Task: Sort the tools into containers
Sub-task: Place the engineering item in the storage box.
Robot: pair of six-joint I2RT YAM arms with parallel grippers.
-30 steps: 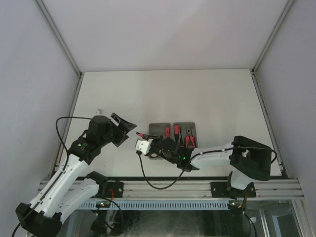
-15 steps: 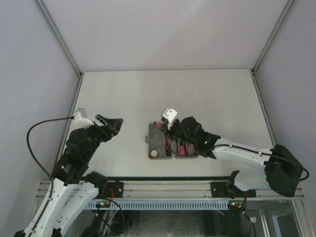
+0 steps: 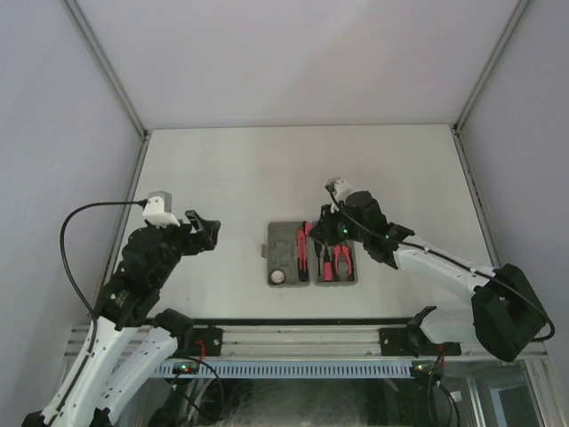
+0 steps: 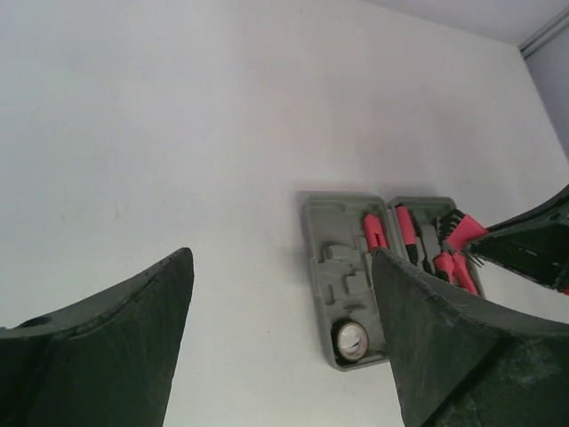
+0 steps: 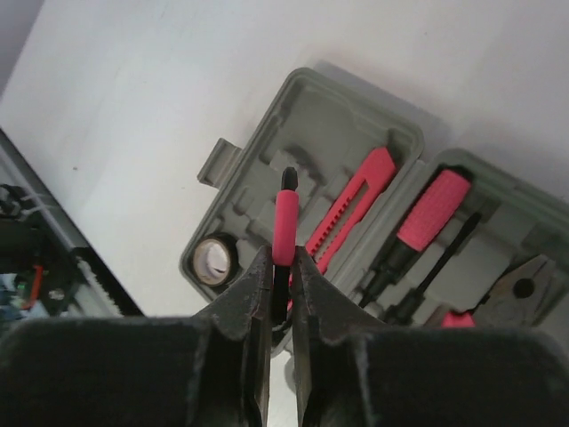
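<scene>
Pinching red hex key set between right fingers (image 5: 250,302).

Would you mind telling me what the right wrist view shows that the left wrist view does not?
Only the right wrist view clearly shows the right gripper shut on a red hex key set. Only the left wrist view shows the left gripper, open and empty, and a wide stretch of bare table. Both show the two grey trays, the ring in one tray's corner, and the red-handled tools lying in them.
</scene>
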